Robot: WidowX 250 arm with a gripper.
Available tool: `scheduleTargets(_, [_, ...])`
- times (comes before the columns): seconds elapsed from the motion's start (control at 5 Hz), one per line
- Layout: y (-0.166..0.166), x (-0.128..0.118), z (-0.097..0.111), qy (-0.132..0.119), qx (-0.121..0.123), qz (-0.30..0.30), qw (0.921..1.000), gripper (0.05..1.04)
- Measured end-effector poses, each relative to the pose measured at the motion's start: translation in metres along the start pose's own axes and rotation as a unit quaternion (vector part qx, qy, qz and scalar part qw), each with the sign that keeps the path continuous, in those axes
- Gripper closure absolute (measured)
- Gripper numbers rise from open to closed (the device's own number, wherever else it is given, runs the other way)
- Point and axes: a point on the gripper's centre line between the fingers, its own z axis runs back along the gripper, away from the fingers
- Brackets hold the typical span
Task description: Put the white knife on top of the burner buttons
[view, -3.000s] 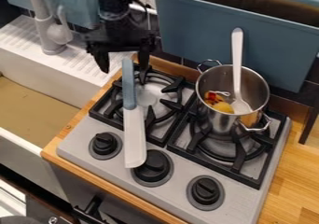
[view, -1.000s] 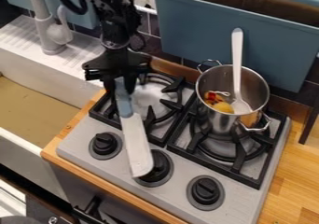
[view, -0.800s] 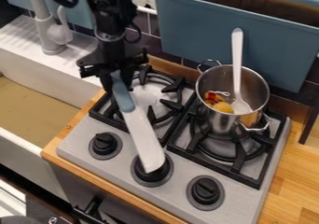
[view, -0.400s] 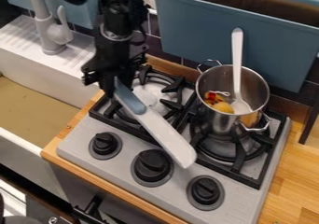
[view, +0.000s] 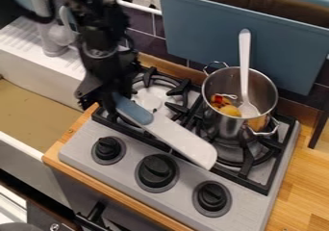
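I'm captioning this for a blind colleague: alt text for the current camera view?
Black claw at a white knife's blue handle, its blade slanting across a gas stove above the black knobs; a spoon stands in a metal pot.

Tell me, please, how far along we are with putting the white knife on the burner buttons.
Picking up looks done: the gripper has the white knife by its blue handle. In hand now, the knife slants across the burner grates, its blade behind the black knobs. Bringing it forward over them, laying it down and letting go seem left.
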Motion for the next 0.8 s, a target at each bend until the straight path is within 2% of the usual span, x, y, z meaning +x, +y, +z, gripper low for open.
scheduleTargets(0.2, [-0.003,0.004,0.002,-0.012,-0.015,0.053,0.9984,0.713])
scheduleTargets(0.4, [-0.007,0.002,0.0,-0.022,-0.007,0.095,0.9952,0.713])
scheduleTargets(0.6, [-0.005,-0.003,-0.005,-0.018,0.021,0.094,0.9952,0.713])
scheduleTargets(0.8, [0.006,-0.011,-0.01,0.001,0.028,0.07,0.9972,0.713])
